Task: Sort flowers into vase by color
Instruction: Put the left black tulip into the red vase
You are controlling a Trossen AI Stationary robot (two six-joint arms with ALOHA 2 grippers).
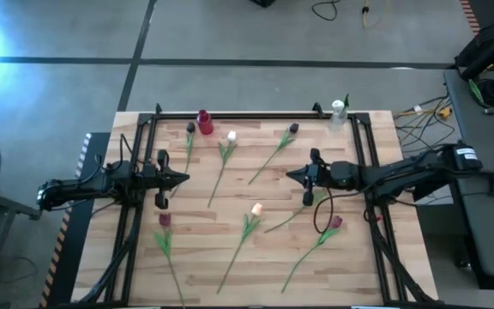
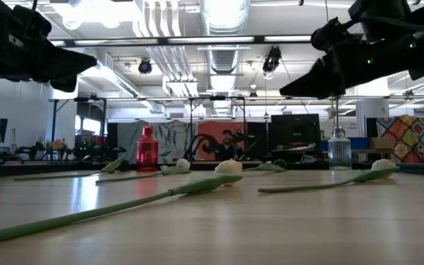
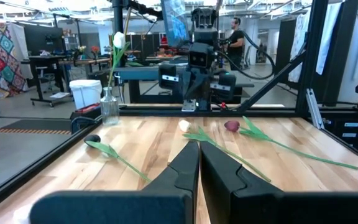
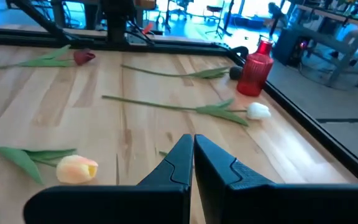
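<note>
Several tulips lie flat on the wooden table (image 1: 230,257): dark heads at the far side (image 1: 190,129) (image 1: 293,128), a white one (image 1: 231,136), a peach one (image 1: 256,209) and maroon ones nearer (image 1: 165,220) (image 1: 336,222). A red vase (image 1: 204,121) stands at the far edge. A clear vase (image 1: 339,112) at the far right holds a white tulip (image 3: 118,40) upright. My left gripper (image 1: 183,178) hovers shut at the table's left, pointing right. My right gripper (image 1: 292,175) hovers shut right of centre, pointing left, above a stem (image 1: 286,219).
Black frame rails (image 1: 256,115) run along the table's far, left and right sides. A person (image 3: 235,37) stands in the room beyond the table. The two grippers face each other across the middle, with flowers lying between them.
</note>
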